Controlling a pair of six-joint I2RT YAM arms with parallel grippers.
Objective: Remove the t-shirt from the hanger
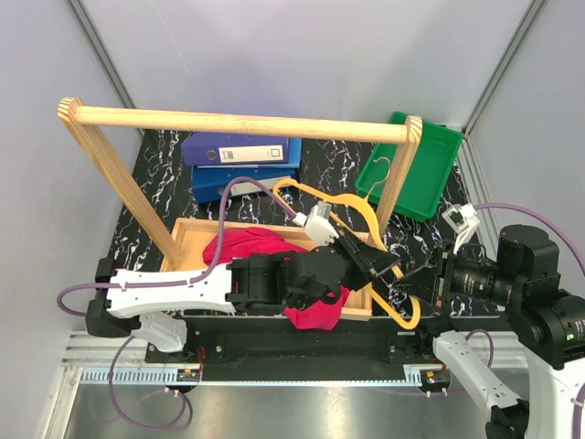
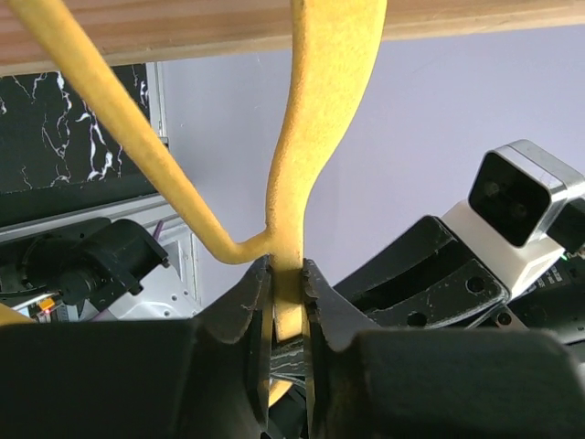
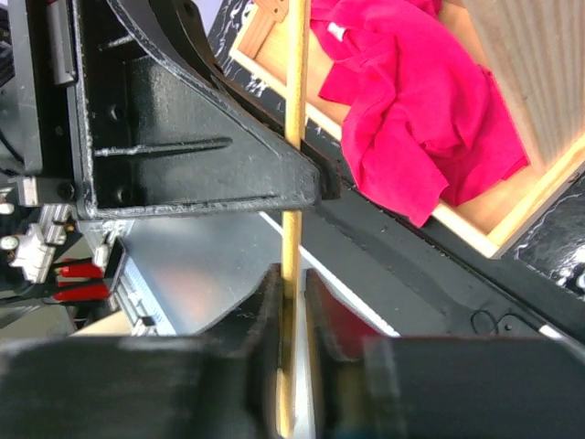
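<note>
The magenta-red t-shirt [image 1: 258, 243] lies crumpled in the wooden tray [image 1: 195, 225], free of the hanger, with one part draped over the tray's front rim. It also shows in the right wrist view [image 3: 411, 101]. The yellow hanger [image 1: 361, 208] is held in the air above the tray's right end, slanting down to the right. My left gripper [image 1: 382, 265] is shut on a shoulder arm of the hanger [image 2: 302, 183]. My right gripper [image 1: 402, 285] is closed around the same shoulder arm, just right of the left gripper [image 3: 196, 155].
A thick wooden rail frame [image 1: 238, 119] stands over the tray, its right post [image 1: 402, 174] close behind the hanger. Blue binders [image 1: 242, 157] lie at the back. A green bin [image 1: 428, 163] sits at the back right.
</note>
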